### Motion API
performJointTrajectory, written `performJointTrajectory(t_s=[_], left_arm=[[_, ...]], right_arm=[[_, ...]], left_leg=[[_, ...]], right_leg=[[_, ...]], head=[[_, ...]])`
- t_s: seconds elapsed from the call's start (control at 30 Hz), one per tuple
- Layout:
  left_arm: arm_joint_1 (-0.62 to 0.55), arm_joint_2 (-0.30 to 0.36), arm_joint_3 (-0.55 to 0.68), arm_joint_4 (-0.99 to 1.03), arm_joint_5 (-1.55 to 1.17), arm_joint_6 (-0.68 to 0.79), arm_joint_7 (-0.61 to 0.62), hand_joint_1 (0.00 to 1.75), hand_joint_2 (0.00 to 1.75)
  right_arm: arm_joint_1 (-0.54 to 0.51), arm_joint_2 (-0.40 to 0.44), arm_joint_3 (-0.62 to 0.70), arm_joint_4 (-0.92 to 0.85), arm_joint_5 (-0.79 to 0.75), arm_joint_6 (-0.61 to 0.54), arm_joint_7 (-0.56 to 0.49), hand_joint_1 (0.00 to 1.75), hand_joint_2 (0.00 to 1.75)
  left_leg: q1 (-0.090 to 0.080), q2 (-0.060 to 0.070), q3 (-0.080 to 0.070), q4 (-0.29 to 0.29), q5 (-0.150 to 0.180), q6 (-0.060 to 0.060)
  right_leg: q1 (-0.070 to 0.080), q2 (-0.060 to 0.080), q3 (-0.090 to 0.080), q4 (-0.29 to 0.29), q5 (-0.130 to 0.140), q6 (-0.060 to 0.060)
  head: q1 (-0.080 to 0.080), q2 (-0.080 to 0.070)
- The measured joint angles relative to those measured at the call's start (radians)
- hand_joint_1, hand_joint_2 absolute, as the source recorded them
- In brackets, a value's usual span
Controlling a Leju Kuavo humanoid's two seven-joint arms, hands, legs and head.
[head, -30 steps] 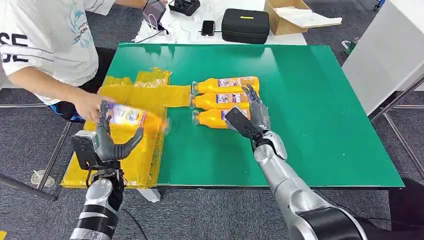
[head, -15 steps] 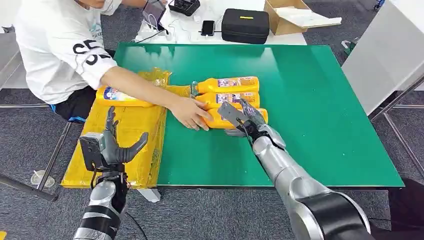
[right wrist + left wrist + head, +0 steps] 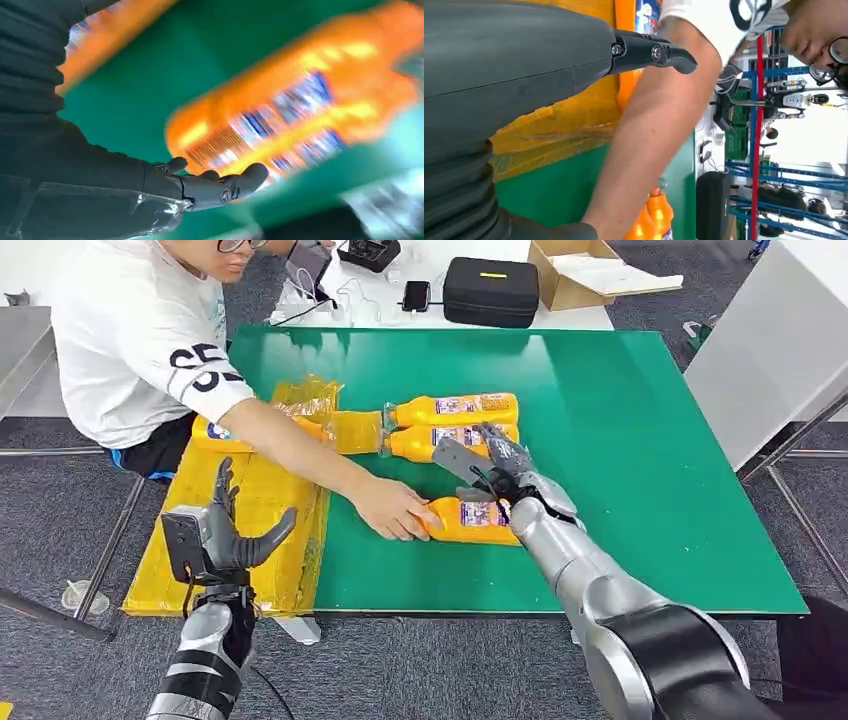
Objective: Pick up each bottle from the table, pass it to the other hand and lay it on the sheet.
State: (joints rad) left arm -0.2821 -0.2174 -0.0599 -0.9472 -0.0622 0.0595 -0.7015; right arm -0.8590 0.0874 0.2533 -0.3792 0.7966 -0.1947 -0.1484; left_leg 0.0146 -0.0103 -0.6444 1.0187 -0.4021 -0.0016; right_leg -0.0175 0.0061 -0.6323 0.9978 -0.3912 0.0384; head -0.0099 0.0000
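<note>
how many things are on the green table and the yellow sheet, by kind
orange plastic bottles on the green table: 3
orange plastic bottle on the yellow plastic sheet: 1
yellow plastic sheet: 1
total: 5

The person's forearm cuts across from the yellow sheet to the nearest bottle, barring the straight path between them. The person's hand grips that bottle's neck end, and the right hand sits over its far end. Just beyond the nearest bottle lie two more bottles side by side, closing that side. Nearer the robot than that bottle, bare green table runs wide open. The left hand hovers spread over the sheet's near part.
</note>
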Motion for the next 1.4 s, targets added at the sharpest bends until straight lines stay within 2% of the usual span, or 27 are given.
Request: performJointTrajectory(t_s=[0.13, 0.23, 0.4, 0.53, 0.73, 0.87, 1.1, 1.23, 1.4], left_arm=[[0.004, 0.000, 0.002, 0.000, 0.000, -0.005, 0.000, 0.00, 1.75], [0.007, 0.000, 0.003, 0.000, 0.000, -0.005, 0.000, 0.00, 1.75], [0.017, 0.000, 0.004, 0.000, 0.001, 0.003, 0.000, 0.00, 1.75], [0.023, 0.000, 0.007, -0.003, 0.002, 0.006, 0.000, 0.00, 1.75], [0.038, 0.001, 0.019, -0.017, 0.005, 0.006, 0.000, 0.00, 1.75], [0.053, 0.002, 0.033, -0.035, 0.008, 0.005, 0.000, 0.00, 1.75], [0.095, 0.004, 0.076, -0.071, 0.009, 0.000, 0.000, 0.00, 1.75], [0.107, 0.005, 0.095, -0.080, 0.009, -0.008, 0.000, 0.00, 1.75], [0.117, 0.005, 0.108, -0.087, 0.008, -0.011, 0.000, 0.00, 1.75]], right_arm=[[0.032, 0.008, -0.002, -0.043, -0.064, -0.095, -0.220, 0.00, 1.75], [0.071, 0.017, -0.006, -0.096, -0.108, -0.111, -0.320, 0.00, 1.75], [0.146, 0.034, -0.020, -0.233, -0.217, -0.064, -0.393, 0.00, 1.75], [0.202, 0.035, -0.021, -0.341, -0.300, 0.091, -0.367, 0.00, 1.75], [0.306, 0.019, 0.002, -0.471, -0.286, 0.082, -0.379, 0.00, 1.75], [0.390, -0.005, 0.031, -0.557, -0.246, 0.072, -0.336, 0.00, 1.75], [0.523, -0.115, 0.078, -0.697, -0.170, 0.094, -0.198, 0.00, 1.75], [0.541, -0.185, 0.088, -0.727, -0.147, 0.157, -0.128, 0.00, 1.75], [0.544, -0.248, 0.101, -0.737, -0.115, 0.178, -0.081, 0.00, 1.75]], left_leg=[[0.000, 0.000, 0.000, 0.000, 0.000, 0.000], [0.000, 0.000, 0.000, 0.000, 0.000, 0.000], [0.000, 0.000, 0.000, 0.000, 0.000, 0.000], [0.000, 0.000, 0.000, 0.000, 0.000, 0.000], [0.000, 0.000, 0.000, 0.000, 0.000, 0.000], [0.000, 0.000, 0.000, 0.000, -0.001, 0.000], [0.000, -0.001, -0.001, 0.000, -0.001, 0.000], [0.000, -0.001, -0.001, 0.000, -0.001, 0.000], [0.000, -0.001, -0.001, 0.000, -0.001, 0.000]], right_leg=[[0.000, 0.000, 0.000, 0.000, 0.000, 0.000], [0.000, 0.000, 0.000, 0.000, 0.000, 0.000], [0.000, 0.000, 0.000, 0.000, 0.000, 0.000], [0.000, 0.000, 0.000, 0.000, 0.000, 0.000], [0.000, 0.000, 0.000, 0.000, 0.000, 0.000], [0.000, 0.000, -0.001, 0.000, 0.000, 0.000], [0.000, 0.000, -0.001, 0.000, -0.001, 0.000], [0.000, 0.000, 0.000, 0.000, 0.000, 0.000], [0.000, 0.000, 0.000, 0.000, 0.000, 0.000]], head=[[0.000, 0.000], [0.000, 0.000], [0.000, 0.000], [0.000, 0.000], [0.000, 0.000], [0.000, 0.000], [0.000, 0.000], [0.000, 0.000], [0.000, 0.000]])
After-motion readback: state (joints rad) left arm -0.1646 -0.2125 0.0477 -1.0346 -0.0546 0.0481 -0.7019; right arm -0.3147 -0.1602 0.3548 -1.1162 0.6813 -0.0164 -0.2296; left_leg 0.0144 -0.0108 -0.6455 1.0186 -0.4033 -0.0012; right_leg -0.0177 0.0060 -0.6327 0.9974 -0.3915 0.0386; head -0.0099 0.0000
